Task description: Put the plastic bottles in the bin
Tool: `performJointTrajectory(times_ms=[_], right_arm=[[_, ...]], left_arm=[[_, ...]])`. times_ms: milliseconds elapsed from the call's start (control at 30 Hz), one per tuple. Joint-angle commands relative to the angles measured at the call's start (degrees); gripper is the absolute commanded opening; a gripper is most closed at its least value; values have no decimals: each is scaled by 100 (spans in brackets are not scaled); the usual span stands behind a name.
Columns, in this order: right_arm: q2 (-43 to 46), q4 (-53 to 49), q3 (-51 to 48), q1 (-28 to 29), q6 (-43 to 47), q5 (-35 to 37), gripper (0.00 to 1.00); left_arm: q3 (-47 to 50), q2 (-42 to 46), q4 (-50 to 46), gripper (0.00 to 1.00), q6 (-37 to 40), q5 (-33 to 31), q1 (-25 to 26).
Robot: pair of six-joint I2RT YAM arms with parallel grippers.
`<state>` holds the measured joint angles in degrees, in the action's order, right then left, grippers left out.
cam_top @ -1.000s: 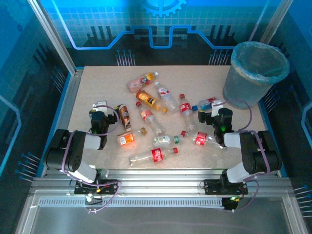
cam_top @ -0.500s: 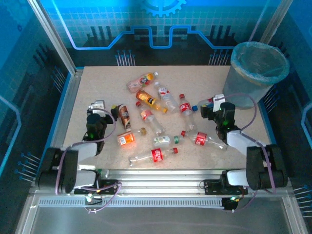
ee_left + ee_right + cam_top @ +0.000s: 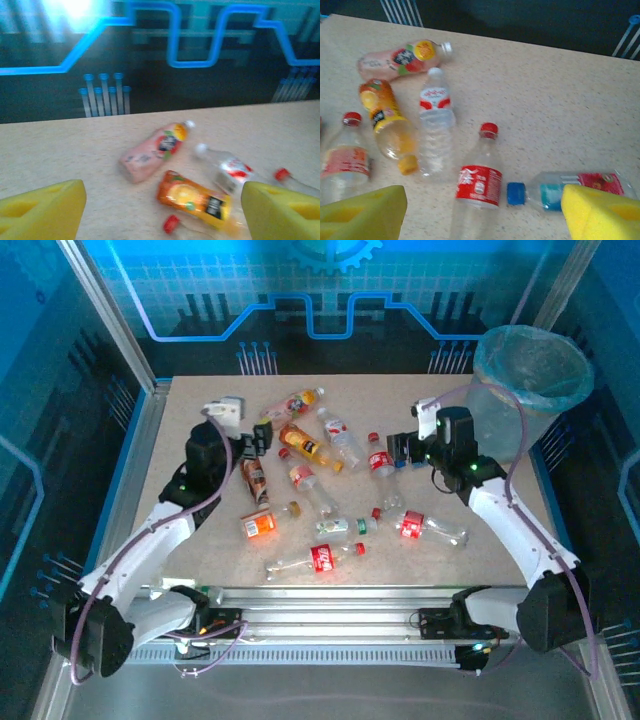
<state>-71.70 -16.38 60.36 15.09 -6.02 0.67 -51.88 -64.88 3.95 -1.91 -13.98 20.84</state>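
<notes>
Yellow pads point(image 3: 45, 207) of the left hand point(image 3: 260, 436) stand wide apart and empty above the counter point(image 3: 185, 405), a pink bottle point(image 3: 150, 152) and an orange bottle point(image 3: 192, 195) just ahead. The right hand point(image 3: 402, 452) is likewise spread and empty over a red-capped bottle point(image 3: 477, 182) and a blue-capped bottle point(image 3: 570, 189). More bottles point(image 3: 322, 558) lie scattered between the arms, and the bin point(image 3: 540, 415) stands upright at the far right corner.

blue-capped bottle point(image 3: 545, 186): partly behind gripper pad point(image 3: 600, 212) | red-labelled bottle point(image 3: 477, 185): cut by bottom edge
</notes>
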Motion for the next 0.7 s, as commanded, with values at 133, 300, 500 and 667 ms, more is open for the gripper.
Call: performJointTrajectory(times_ms=[133, 300, 500, 667], right_arm=[[-1354, -2059, 1798, 54, -66, -707, 79], [-2426, -2995, 2816, 88, -98, -966, 64], [-2980, -3027, 3094, 191, -164, -608, 63], [-3626, -3345, 3702, 240, -32, -452, 56]], left_arm=[[-1765, -1128, -1865, 82, 675, 1101, 1285], [-2082, -1636, -1872, 83, 1679, 2260, 1991], [-1364, -1972, -817, 84, 2218, 3059, 2243], [-1191, -2108, -556, 84, 2112, 3191, 2254]])
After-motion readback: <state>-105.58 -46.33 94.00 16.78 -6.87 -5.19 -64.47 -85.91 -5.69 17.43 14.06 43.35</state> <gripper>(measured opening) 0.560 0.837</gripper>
